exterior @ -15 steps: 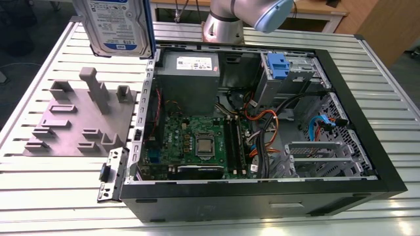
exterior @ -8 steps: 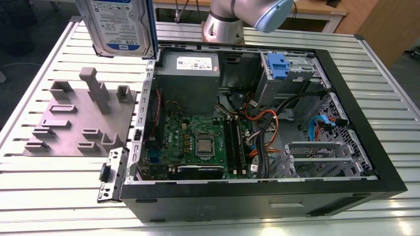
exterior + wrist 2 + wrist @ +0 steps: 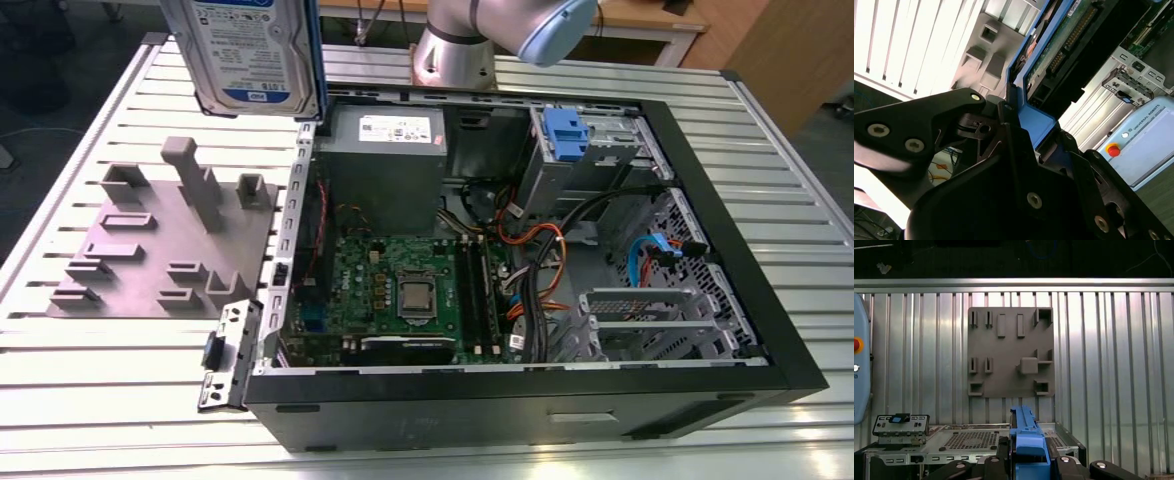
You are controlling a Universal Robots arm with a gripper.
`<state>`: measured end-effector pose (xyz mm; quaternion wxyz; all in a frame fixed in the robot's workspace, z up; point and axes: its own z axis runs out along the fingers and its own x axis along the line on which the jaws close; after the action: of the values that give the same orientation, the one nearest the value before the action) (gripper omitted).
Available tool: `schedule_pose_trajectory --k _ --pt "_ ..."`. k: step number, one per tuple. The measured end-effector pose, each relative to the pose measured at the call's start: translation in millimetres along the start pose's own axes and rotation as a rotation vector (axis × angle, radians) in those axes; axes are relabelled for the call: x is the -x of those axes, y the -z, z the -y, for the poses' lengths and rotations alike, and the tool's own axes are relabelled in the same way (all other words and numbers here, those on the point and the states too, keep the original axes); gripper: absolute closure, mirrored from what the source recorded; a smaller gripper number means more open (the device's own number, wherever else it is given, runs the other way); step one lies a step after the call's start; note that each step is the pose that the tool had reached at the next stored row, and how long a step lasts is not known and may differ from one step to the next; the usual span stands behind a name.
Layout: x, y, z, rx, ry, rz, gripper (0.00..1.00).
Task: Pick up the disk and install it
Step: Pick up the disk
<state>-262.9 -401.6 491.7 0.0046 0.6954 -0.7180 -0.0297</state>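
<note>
The end effector [image 3: 1026, 129] is closed on the blue carrier [image 3: 1038, 118] of the disk [image 3: 248, 52] and holds it upright in the air (the white-and-blue label faces the exterior camera). In the exterior view the disk hangs above the table [image 3: 80, 390], just over the far corner of the open computer case [image 3: 534, 405] on the exterior view's left, near the grey power supply [image 3: 384, 150]. A grey fixture plate [image 3: 160, 250] lies on the table beside the case.

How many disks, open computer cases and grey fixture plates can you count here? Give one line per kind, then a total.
Disk, clamped in the gripper: 1
Open computer case: 1
Grey fixture plate: 1
Total: 3
</note>
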Motion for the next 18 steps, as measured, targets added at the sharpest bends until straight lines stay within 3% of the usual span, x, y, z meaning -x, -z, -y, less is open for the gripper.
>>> schedule_pose_trajectory --k 18 --pt "0.3 0.2 7.7 -0.0001 0.000 0.0000 0.64"
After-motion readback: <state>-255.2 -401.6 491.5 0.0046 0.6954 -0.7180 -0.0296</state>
